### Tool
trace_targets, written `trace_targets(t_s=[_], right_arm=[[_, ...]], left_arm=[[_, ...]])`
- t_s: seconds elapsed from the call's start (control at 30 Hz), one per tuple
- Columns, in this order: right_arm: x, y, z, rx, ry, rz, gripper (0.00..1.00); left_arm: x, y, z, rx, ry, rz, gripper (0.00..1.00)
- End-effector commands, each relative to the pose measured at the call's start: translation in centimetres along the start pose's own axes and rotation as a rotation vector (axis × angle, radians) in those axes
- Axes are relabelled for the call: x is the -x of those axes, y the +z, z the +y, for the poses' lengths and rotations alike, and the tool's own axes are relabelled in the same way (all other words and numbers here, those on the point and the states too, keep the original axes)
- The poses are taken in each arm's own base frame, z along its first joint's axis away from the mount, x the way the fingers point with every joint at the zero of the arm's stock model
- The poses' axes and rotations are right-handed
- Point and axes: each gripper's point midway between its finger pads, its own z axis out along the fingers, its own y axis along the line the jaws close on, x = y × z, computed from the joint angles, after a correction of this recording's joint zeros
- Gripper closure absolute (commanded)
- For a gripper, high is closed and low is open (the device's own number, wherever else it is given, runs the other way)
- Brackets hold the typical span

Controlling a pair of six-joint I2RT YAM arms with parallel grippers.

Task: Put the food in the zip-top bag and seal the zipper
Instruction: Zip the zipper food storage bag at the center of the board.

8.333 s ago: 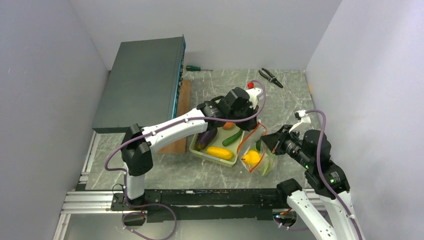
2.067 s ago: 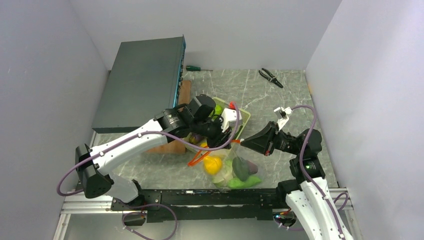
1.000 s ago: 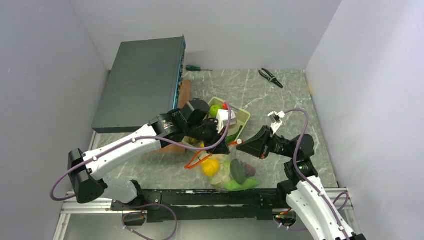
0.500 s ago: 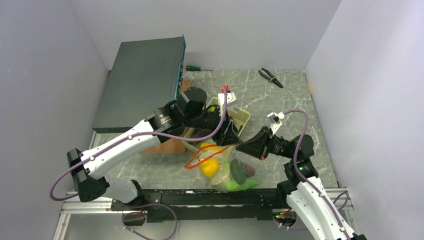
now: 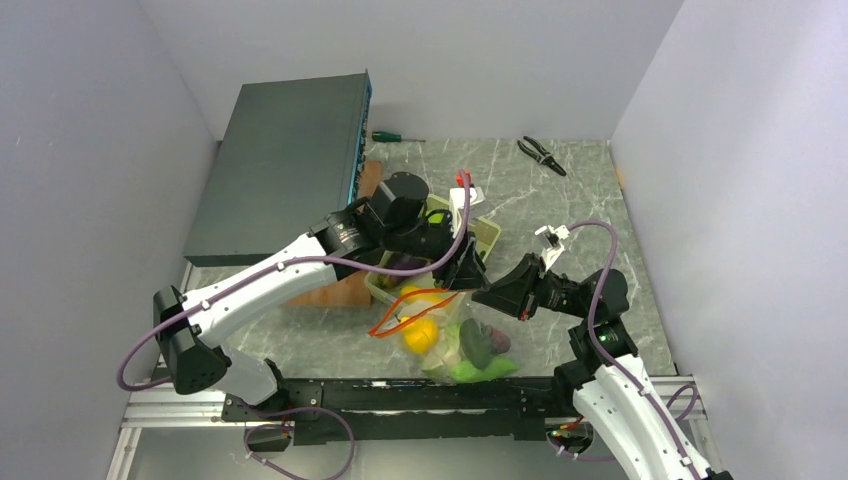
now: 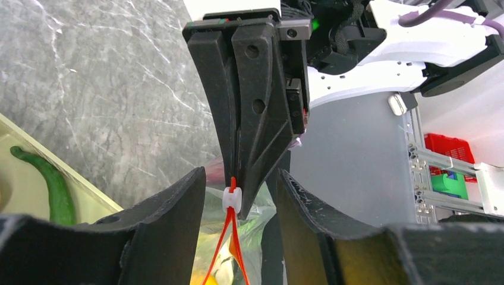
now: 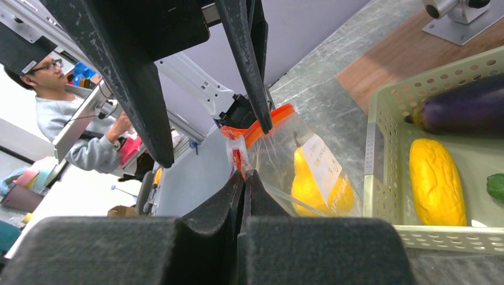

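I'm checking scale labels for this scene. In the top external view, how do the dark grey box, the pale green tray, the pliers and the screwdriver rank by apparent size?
1. Dark grey box, by far the largest.
2. Pale green tray, though partly hidden.
3. Pliers and screwdriver: about alike, so unranked.

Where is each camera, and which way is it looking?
Top camera: high behind the arms, looking down at the table; left arm and right arm show.
Left wrist camera: on the left arm, looking past its own open fingers at the right gripper pinching the bag.
Right wrist camera: on the right arm, looking past its own shut fingers at the bag, tray and left gripper.
Shared: both wrist views show the bag's white slider.
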Motion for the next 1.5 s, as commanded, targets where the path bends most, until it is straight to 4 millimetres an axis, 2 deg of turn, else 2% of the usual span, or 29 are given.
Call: trace_targets(t_s=[0.0, 0.1, 0.3, 0.5, 0.63, 0.9, 1.07, 1.47], right_arm=[[1.9, 0.2, 1.6, 0.024, -0.091, -0.04, 1.0], [1.9, 0.2, 1.6, 0.022, -0.09, -0.038, 1.0], [2.0, 0.2, 1.6, 0.02, -0.092, -0.039, 1.0], [2.0, 0.2, 1.5, 0.014, -0.091, -0.038, 1.0], [2.1, 0.2, 1.2, -0.01, -0.088, -0.041, 1.0], [2.8, 0.3, 0.9, -0.04, -0.073, -0.079, 1.0], [3.4, 0.3, 0.7, -0.061, -0.065, -0.106, 1.0], [3.7, 0.0, -1.1, -0.156, -0.036, -0.154, 1.0]], left_arm=[[-0.2, -0.2, -1.1, -0.06, -0.003, -0.009, 0.48], [-0.5, -0.3, -1.2, -0.071, -0.008, -0.003, 0.54], [-0.9, -0.2, -1.0, -0.065, -0.015, 0.019, 0.81], [-1.3, -0.3, -0.6, -0.036, -0.022, 0.024, 0.92], [-1.3, -0.5, -0.5, -0.027, -0.02, 0.019, 0.95], [-1.6, -0.8, -0.2, 0.002, -0.032, 0.012, 0.96], [-2.4, -1.0, 0.2, 0.03, -0.046, 0.025, 0.97], [-4.3, -2.5, 0.5, 0.072, -0.066, 0.046, 0.97]])
